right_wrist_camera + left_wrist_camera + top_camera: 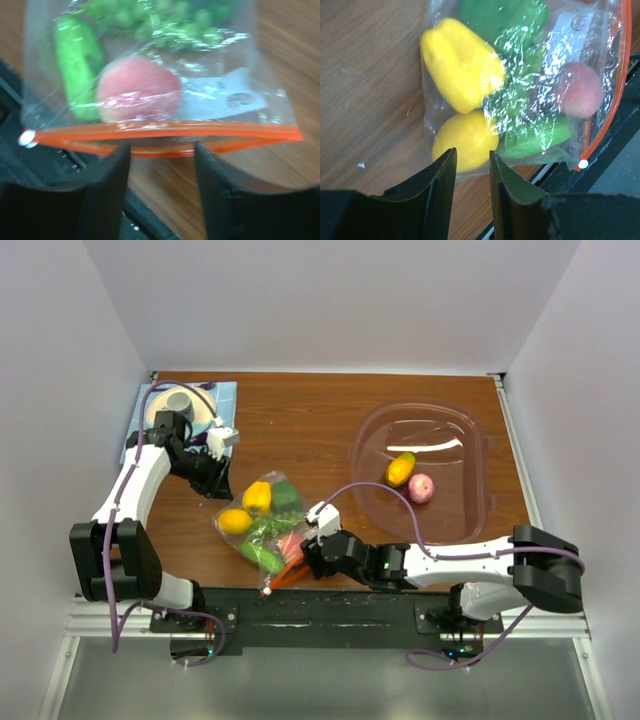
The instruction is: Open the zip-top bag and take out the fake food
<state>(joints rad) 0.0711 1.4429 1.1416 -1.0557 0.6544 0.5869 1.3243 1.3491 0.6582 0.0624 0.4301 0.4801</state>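
The zip-top bag (264,527) lies on the table near the front edge, its orange-red zip strip (165,134) facing the right arm and the white slider (27,138) at the strip's left end. The strip's two tracks stand a little apart. Inside are fake food pieces: a yellow pepper (462,62), a yellow lemon (465,140), green pieces (535,135) and a pink peach (137,90). My left gripper (472,152) is slightly open and empty at the bag's closed end by the lemon. My right gripper (162,147) is open, its fingertips at the strip's lower track.
A large pink-tinted clear tub (470,430) stands at the right and holds an orange-yellow fruit (401,469) and a pink one (421,488). A blue mat with a white cup (180,402) sits at the back left. The black base rail (330,605) runs just in front of the bag's zip.
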